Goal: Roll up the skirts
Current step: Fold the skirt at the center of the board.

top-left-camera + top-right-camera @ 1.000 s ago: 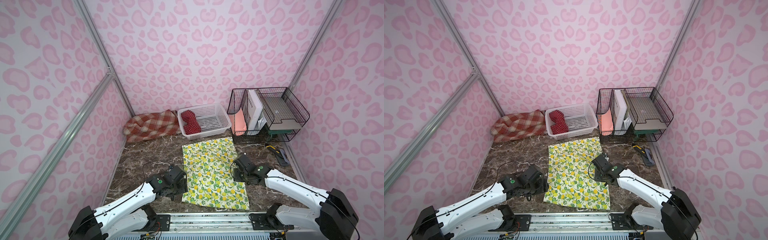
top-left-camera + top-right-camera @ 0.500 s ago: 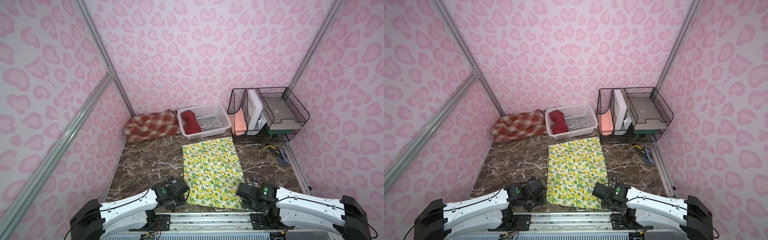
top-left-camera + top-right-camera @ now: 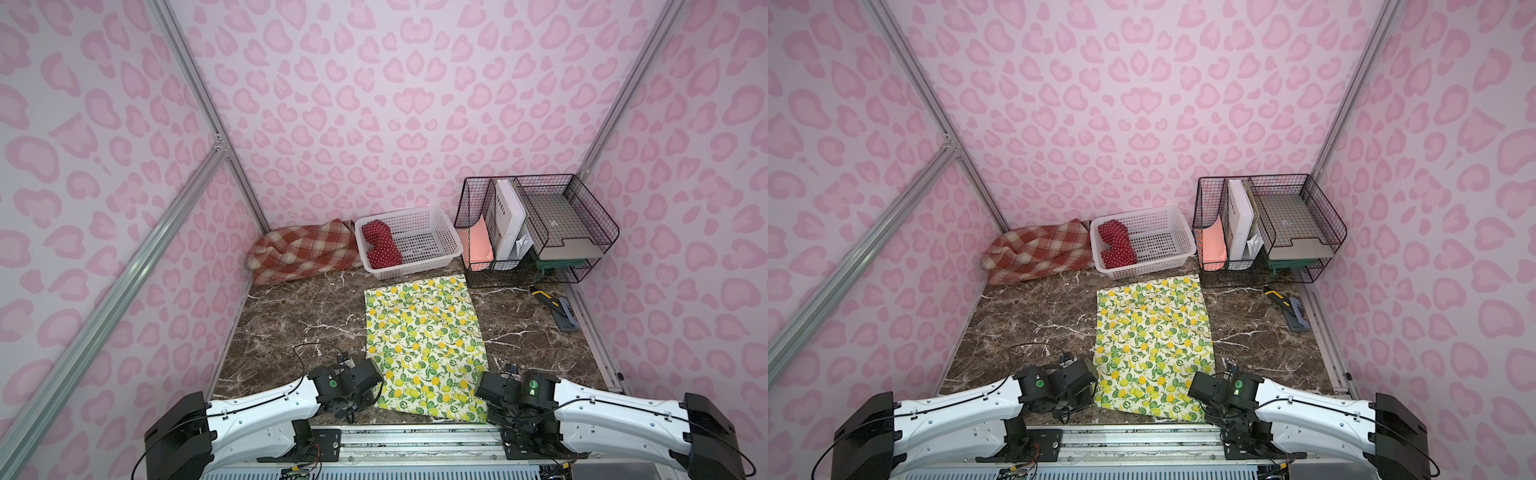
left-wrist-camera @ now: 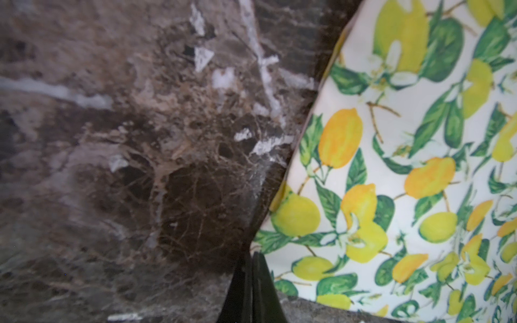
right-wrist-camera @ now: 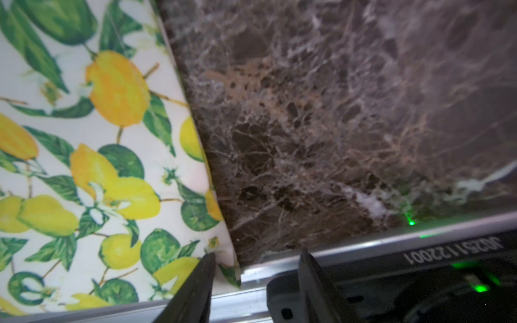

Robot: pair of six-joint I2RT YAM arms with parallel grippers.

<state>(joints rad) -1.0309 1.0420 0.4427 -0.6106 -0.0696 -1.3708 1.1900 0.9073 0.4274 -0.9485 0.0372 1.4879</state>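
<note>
The lemon skirt (image 3: pixel 424 336) (image 3: pixel 1152 332) lies flat in the middle of the marble table. My left gripper (image 3: pixel 376 395) (image 4: pixel 251 254) is at its near left corner, jaws pressed together on the cloth's edge (image 4: pixel 405 167). My right gripper (image 3: pixel 500 418) (image 5: pixel 256 254) stands open at the near right corner, which lies between its fingers (image 5: pixel 207 268). The plaid skirt (image 3: pixel 303 249) lies bunched at the back left. Rolled up, the red dotted skirt (image 3: pixel 380 245) rests in the white basket (image 3: pixel 428 245).
A black wire organiser (image 3: pixel 536 224) with papers stands at the back right. A yellow-handled tool (image 3: pixel 557 309) lies by the right wall. The aluminium rail (image 3: pixel 415 432) runs along the table's near edge, right under my right gripper.
Both arms drew back from the lemon skirt's sides to its near corners. The left jaws closed on the corner; the right jaws narrowed slightly.
</note>
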